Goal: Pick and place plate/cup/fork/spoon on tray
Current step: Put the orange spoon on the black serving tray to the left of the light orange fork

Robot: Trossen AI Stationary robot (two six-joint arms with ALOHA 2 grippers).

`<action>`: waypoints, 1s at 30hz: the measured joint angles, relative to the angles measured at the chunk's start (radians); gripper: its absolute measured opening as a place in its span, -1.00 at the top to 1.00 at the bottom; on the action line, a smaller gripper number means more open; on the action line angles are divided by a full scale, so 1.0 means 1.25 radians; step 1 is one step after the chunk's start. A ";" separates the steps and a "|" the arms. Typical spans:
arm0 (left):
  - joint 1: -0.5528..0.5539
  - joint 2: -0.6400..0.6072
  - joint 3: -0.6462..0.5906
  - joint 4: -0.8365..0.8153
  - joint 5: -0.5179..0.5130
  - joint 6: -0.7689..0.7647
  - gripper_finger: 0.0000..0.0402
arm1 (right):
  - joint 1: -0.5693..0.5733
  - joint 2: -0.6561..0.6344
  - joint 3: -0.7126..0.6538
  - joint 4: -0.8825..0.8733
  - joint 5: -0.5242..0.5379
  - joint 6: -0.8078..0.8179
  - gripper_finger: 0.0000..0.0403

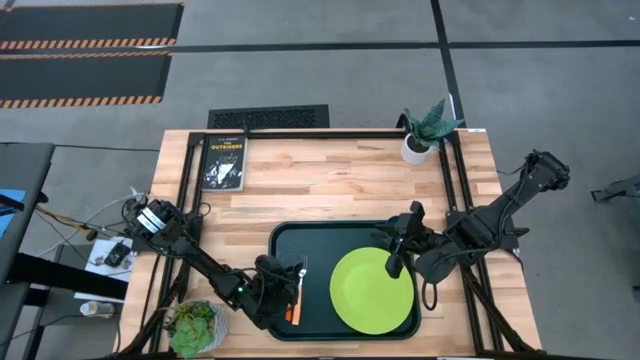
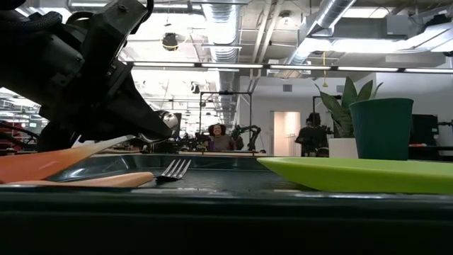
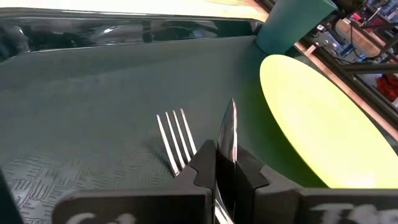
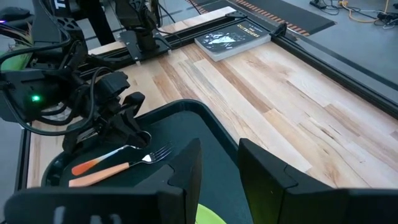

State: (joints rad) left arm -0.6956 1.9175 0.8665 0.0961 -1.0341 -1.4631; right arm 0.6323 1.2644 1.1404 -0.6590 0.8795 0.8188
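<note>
The dark green tray [image 1: 275, 235] lies at the table's near middle. The lime-green plate [image 1: 372, 292] lies flat on the tray's right part. The teal cup [image 2: 382, 127] stands upright at the plate's far edge [image 3: 292, 25]; the high view hides it under my right gripper [image 1: 396, 242], which hovers open above it with nothing between its fingers [image 4: 217, 168]. The fork [image 3: 177, 140] lies flat on the tray's left part, its yellow-orange handle toward the near edge. My left gripper [image 1: 290, 283] is shut on the spoon [image 3: 230, 127] just beside the fork. My left gripper pinches the spoon between its two fingers at the metal part, just behind the bowl [image 3: 227, 155]. The bowl stands on edge and sticks out past the fingertips. The red-orange handle [image 4: 93, 163] slants down toward the tray's near edge [image 2: 49, 164], just above the fork.
A black book [image 1: 223, 160] lies at the far left of the table. A white pot with a plant [image 1: 425, 135] stands at the far right, and a green potted plant [image 1: 195, 325] at the near left corner. People sit in the room beyond [image 2: 216, 134].
</note>
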 joint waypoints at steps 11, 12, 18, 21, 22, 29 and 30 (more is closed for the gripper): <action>0.018 0.000 0.000 0.000 -0.020 0.009 0.99 | 0.000 0.000 0.000 0.000 0.000 0.001 0.36; 0.020 0.000 0.000 0.000 -0.019 0.012 0.99 | 0.000 0.000 0.000 0.000 0.000 0.001 0.36; 0.017 -0.001 0.000 -0.015 0.001 -0.032 0.99 | 0.000 0.000 0.000 0.000 0.000 0.003 0.36; 0.007 -0.001 0.000 -0.042 0.006 -0.076 0.99 | 0.000 0.000 0.000 0.000 0.000 0.002 0.36; 0.006 -0.001 0.000 -0.055 0.008 -0.096 0.99 | 0.000 0.000 0.000 0.000 0.000 0.003 0.36; 0.000 -0.001 0.000 -0.155 0.003 -0.218 0.99 | 0.000 0.000 0.000 0.000 0.000 0.002 0.36; 0.000 -0.001 0.000 -0.154 0.003 -0.219 0.99 | 0.000 0.000 0.000 0.000 0.000 0.003 0.36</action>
State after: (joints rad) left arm -0.6956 1.9160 0.8665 -0.0964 -1.0305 -1.7366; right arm 0.6323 1.2645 1.1404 -0.6586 0.8795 0.8220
